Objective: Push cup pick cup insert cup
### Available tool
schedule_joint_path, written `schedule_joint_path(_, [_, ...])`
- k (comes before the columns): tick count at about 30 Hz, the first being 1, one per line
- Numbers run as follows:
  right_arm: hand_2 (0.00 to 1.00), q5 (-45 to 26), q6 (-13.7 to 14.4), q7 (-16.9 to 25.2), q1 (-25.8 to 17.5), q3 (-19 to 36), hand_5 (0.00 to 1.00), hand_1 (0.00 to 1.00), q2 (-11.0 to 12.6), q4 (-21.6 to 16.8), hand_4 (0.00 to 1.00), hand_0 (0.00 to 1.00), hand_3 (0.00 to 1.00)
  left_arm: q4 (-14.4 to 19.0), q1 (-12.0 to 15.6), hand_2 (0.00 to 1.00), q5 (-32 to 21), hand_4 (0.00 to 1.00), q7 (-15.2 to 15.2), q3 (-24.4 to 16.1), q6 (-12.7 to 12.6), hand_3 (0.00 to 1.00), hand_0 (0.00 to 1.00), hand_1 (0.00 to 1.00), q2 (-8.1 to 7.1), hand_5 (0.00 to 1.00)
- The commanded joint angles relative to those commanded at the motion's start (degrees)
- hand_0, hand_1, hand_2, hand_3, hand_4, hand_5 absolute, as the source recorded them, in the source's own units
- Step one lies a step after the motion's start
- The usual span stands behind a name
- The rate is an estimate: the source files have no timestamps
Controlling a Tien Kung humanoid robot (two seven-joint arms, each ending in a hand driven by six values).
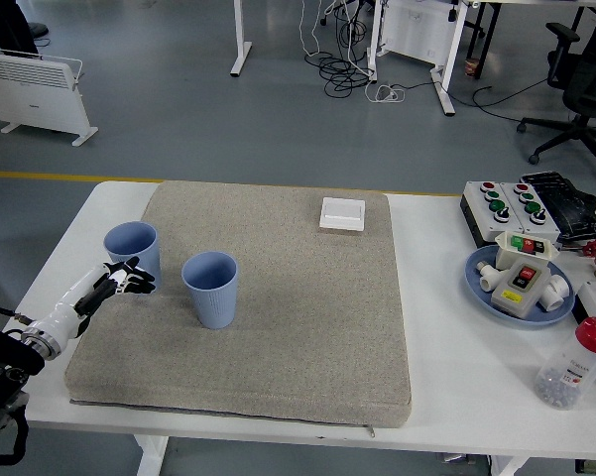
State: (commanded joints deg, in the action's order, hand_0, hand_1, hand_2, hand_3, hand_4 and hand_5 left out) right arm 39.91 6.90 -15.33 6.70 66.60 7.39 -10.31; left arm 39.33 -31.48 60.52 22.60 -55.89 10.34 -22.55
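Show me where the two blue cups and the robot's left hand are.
Left blue cup (129,244), head view, on its outer wall below the rim.
Right blue cup (211,296), head view, on its ribbed front wall.
Left hand (122,279), head view, on the middle of the hand.

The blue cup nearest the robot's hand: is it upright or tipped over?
Upright. The blue cup stands on the mat, open mouth up, with the left hand beside it.

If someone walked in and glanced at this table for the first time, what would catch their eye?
Two blue cups stand upright on the grey mat: the left cup at its left edge, the right cup just beside it. The robot's left hand reaches in low from the left, at the left cup's base. On the table's right, a blue plate holds switch parts.
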Motion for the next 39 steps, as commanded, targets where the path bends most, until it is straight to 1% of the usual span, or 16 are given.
schedule_joint_path(11, [0.642,-0.23,-0.02,0.02,0.12,-0.27,0.469,0.649,-0.02,0.00,0.120,0.723,0.574,-2.81,-3.14,0.543,-1.15,0.582,0.77,3.06,0.04,0.503,0.818,0.603,0.37,0.998])
schedule_joint_path(16, [0.642,-0.22,-0.04,0.03,0.10,-0.32,0.468,0.649,0.04,0.00,0.120,0.723,0.574,-3.59,-3.85,0.543,-1.02,0.578,0.39,3.18,-0.08,0.501,0.833,0.604,0.78,0.998])
schedule_joint_path(22, [0.643,-0.33,-0.04,0.05,0.11,-0.40,0.469,0.649,0.06,0.00,0.120,0.723,0.574,-4.14,-4.29,0.545,-1.20,0.578,0.42,2.84,-0.02,0.502,0.837,0.605,0.71,0.998])
schedule_joint_path(26, [0.642,-0.26,-0.04,0.05,0.09,-0.38,0.468,0.649,0.05,0.00,0.120,0.723,0.573,-3.93,-4.24,0.543,-1.20,0.574,0.42,2.75,0.00,0.502,0.830,0.606,0.68,0.998])
schedule_joint_path(28, [0.642,-0.24,-0.05,0.07,0.09,-0.36,0.468,0.649,0.04,0.00,0.120,0.723,0.573,-3.59,-3.99,0.543,-1.21,0.574,0.39,2.53,0.02,0.502,0.830,0.606,0.63,0.998])
schedule_joint_path(31, [0.642,-0.39,-0.02,0.08,0.07,-0.34,0.468,0.649,0.04,0.00,0.120,0.723,0.573,-1.93,-2.64,0.543,-0.71,0.574,0.20,1.20,-0.11,0.502,0.830,0.606,0.18,0.998])
schedule_joint_path(32, [0.642,-0.40,-0.01,0.09,0.07,-0.31,0.468,0.649,0.03,0.00,0.120,0.723,0.574,-1.37,-2.22,0.539,-0.55,0.571,0.17,0.80,-0.16,0.502,0.782,0.596,0.01,0.998])
schedule_joint_path(33, [0.642,-0.41,-0.01,0.10,0.07,-0.31,0.468,0.649,0.03,0.00,0.120,0.723,0.574,-1.20,-2.10,0.539,-0.51,0.571,0.16,0.68,-0.17,0.502,0.782,0.596,-0.04,0.998])
schedule_joint_path(37, [0.642,-0.33,-0.02,0.13,0.04,-0.15,0.468,0.649,0.04,0.00,0.120,0.723,0.574,3.22,0.50,0.539,0.92,0.571,0.01,-1.98,-0.47,0.502,0.782,0.596,-1.31,0.998])
schedule_joint_path(38, [0.642,-0.36,-0.02,0.13,0.03,-0.14,0.467,0.649,0.05,0.00,0.120,0.723,0.574,4.57,1.14,0.533,1.21,0.568,-0.01,-2.70,-0.55,0.501,0.700,0.579,-1.72,0.998])
schedule_joint_path(39, [0.642,-0.38,-0.02,0.14,0.02,-0.15,0.467,0.649,0.05,0.00,0.120,0.723,0.574,5.31,1.42,0.533,1.33,0.568,-0.02,-3.02,-0.59,0.501,0.700,0.579,-1.90,0.998])
